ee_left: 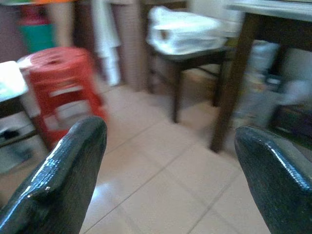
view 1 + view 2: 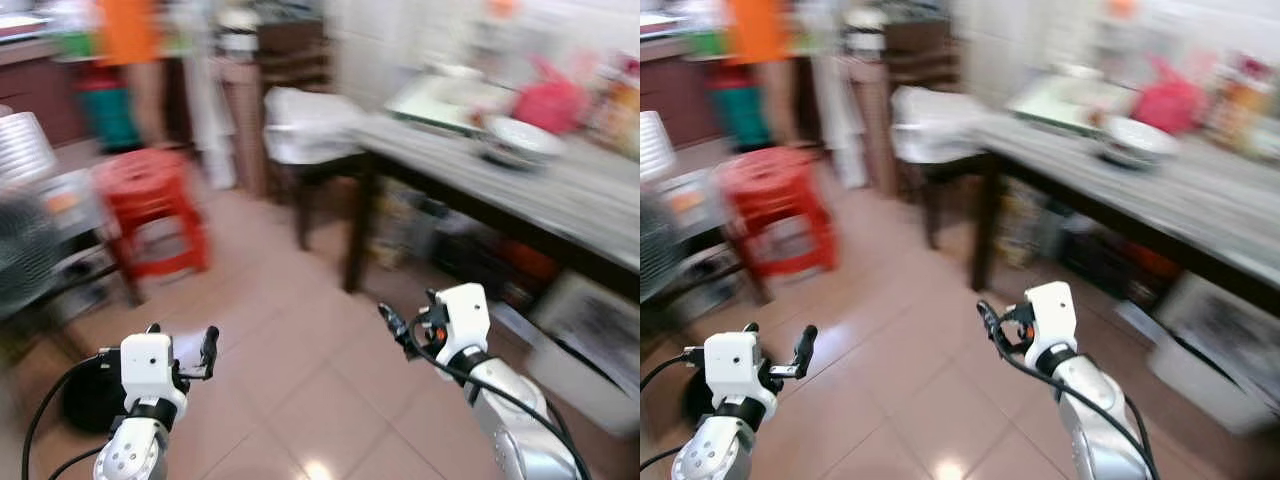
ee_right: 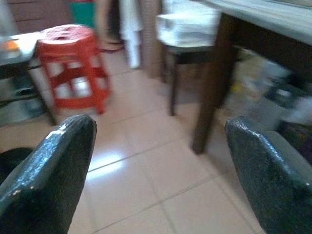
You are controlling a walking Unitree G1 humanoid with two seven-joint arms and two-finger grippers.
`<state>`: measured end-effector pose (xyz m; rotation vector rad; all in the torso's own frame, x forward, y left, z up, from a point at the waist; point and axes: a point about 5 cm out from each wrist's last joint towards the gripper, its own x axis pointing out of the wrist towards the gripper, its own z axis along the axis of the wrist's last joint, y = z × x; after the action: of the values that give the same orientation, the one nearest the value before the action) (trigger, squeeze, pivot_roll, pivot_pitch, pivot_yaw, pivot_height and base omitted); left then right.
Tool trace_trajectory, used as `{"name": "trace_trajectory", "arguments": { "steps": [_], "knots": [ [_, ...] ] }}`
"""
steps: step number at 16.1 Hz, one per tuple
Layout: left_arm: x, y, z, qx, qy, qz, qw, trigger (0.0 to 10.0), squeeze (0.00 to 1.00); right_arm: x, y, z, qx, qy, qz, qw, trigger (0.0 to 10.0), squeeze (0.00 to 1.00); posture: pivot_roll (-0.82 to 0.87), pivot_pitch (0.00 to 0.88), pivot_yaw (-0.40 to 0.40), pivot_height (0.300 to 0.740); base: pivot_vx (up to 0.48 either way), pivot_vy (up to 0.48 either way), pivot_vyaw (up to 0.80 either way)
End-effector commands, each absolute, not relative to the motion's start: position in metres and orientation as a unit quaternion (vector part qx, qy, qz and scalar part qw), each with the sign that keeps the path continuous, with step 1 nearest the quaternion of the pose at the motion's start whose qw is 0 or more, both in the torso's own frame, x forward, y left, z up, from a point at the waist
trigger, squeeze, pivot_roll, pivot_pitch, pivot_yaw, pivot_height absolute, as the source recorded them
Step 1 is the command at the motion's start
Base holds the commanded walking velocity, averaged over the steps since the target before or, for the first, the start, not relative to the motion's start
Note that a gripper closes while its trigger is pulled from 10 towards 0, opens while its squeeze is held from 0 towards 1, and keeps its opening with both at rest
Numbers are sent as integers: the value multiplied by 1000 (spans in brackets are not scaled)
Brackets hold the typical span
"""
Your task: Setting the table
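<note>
Approach step, I judge: left gripper (image 2: 182,352) and right gripper (image 2: 1002,325) both empty, fingers apart, over tiled floor (image 2: 300,380), the bowl (image 2: 520,140) on the counter (image 2: 560,195) well ahead of the right fingers (blurred); next, close in.
</note>
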<state>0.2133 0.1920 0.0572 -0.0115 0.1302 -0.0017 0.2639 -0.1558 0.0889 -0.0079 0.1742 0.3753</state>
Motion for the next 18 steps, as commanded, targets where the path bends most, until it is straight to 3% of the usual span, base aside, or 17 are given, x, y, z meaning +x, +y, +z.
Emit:
{"name": "trace_trajectory", "arguments": {
  "steps": [1, 9, 13, 18],
  "knots": [
    [217, 183, 60, -13, 57, -19, 998, 10000, 0, 264, -166, 91, -13, 84, 171, 982, 10000, 0, -68, 0, 23, 740, 285, 0, -744],
    [214, 178, 56, -18, 64, -23, 997, 10000, 0, 262, -165, 93, -16, 81, 175, 981, 10000, 0, -74, 5, 21, 740, 283, 0, -748],
    [212, 180, 51, -15, 80, -13, 997, 10000, 0, 261, -165, 92, -15, 82, 174, 981, 10000, 0, -74, 10, 24, 740, 0, 0, -752],
    [215, 185, 48, 7, 96, 12, 995, 10000, 0, 259, -165, 92, -11, 81, 171, 982, 10000, 0, -75, 12, 29, 740, 0, 0, 0]
  ]
}}
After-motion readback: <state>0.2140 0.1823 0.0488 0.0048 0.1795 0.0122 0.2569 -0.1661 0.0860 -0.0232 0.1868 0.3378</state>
